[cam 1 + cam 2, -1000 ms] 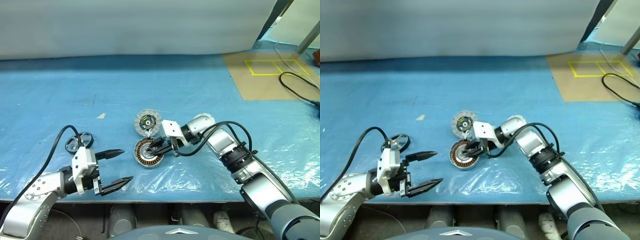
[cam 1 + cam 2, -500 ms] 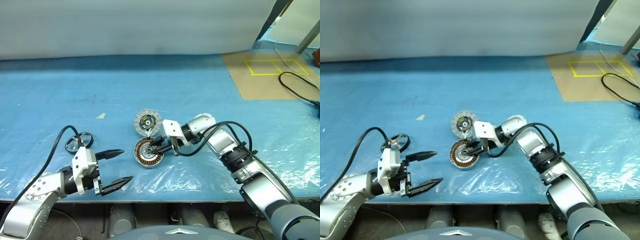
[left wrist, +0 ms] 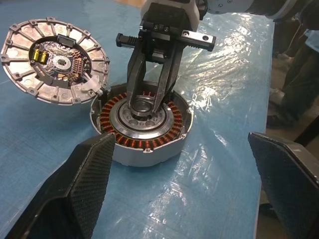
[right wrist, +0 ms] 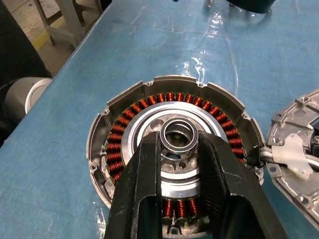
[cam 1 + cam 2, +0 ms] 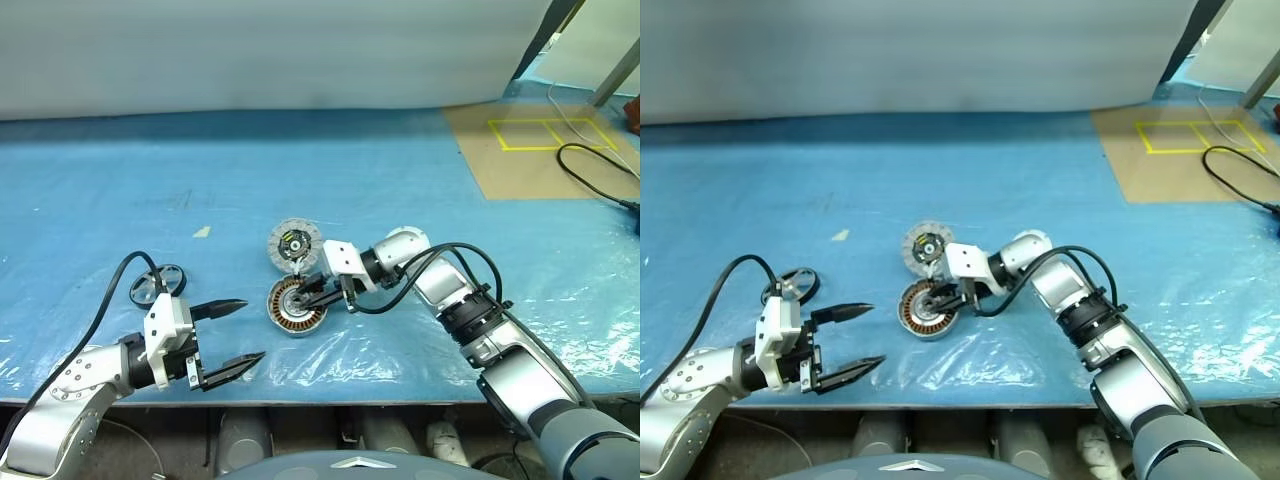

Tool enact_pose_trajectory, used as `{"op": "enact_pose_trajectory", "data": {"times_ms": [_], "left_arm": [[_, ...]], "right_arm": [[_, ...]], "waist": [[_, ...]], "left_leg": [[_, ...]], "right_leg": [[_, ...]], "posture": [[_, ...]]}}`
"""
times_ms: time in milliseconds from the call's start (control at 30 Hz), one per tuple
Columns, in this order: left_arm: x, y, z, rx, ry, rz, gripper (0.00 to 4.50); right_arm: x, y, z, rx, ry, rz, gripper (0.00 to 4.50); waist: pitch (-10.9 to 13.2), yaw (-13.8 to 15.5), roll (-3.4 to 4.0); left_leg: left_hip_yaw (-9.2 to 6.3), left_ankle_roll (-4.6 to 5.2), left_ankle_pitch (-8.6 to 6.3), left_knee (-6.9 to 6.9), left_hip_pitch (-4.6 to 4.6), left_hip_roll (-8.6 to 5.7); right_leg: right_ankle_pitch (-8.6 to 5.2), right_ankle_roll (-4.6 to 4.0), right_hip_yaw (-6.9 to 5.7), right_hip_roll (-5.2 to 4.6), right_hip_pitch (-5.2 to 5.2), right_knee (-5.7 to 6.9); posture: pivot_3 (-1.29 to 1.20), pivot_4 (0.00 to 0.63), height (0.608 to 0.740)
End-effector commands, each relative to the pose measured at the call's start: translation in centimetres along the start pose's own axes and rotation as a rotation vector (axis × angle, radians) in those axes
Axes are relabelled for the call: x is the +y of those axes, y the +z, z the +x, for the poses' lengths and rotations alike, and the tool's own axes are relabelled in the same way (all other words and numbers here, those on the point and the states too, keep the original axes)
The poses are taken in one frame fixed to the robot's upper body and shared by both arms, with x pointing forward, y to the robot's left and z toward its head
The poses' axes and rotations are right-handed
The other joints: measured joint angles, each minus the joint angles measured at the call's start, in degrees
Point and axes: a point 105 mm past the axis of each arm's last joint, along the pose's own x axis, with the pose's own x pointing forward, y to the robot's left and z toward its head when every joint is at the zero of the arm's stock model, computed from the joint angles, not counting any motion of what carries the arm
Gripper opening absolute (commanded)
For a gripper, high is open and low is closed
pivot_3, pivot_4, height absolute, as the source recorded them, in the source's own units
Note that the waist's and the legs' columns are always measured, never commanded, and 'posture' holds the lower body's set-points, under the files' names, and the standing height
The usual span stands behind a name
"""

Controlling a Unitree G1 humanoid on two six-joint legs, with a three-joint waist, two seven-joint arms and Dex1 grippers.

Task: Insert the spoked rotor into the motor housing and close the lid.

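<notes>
No visible change — everything in place

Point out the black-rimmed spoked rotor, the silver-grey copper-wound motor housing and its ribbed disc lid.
black-rimmed spoked rotor [image 5: 158, 287]: left eye view, its hub.
silver-grey copper-wound motor housing [image 3: 175, 113]: left wrist view, copper windings.
ribbed disc lid [image 3: 22, 48]: left wrist view, ribbed inner face.

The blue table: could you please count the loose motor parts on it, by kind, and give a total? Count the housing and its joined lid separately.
Housing: 1
Lid: 1
Spoked rotor: 1
Small metal ring, between the right pincer's fingers over the housing's centre: 1
Total: 4
</notes>
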Motion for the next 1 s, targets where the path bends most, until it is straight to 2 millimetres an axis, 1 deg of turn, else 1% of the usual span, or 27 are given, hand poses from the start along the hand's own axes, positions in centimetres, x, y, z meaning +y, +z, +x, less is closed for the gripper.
{"op": "enact_pose_trajectory", "data": {"times_ms": [33,533,1000], "left_arm": [[-0.19,0.33,-0.01,-0.006,-0.010,0.017,4.50],[-0.22,0.28,0.11,-0.007,-0.008,0.016,4.50],[-0.15,0.22,0.33,-0.013,-0.010,0.017,4.50]], "right_arm": [[-0.28,0.83,-0.06,-0.017,-0.003,-0.039,0.66],[-0.04,0.36,-0.28,0.005,0.014,-0.020,0.66],[-0.27,0.44,-0.39,0.004,-0.004,-0.029,0.66]], "waist": [[0.00,0.00,0.00],[0.00,0.00,0.00],[0.00,0.00,0.00]], "left_leg": [[0.00,0.00,0.00,0.00,0.00,0.00],[0.00,0.00,0.00,0.00,0.00,0.00],[0.00,0.00,0.00,0.00,0.00,0.00]], "right_leg": [[0.00,0.00,0.00,0.00,0.00,0.00],[0.00,0.00,0.00,0.00,0.00,0.00],[0.00,0.00,0.00,0.00,0.00,0.00]], "posture": [[0.00,0.150,0.740],[0.00,0.150,0.740],[0.00,0.150,0.740]]}}
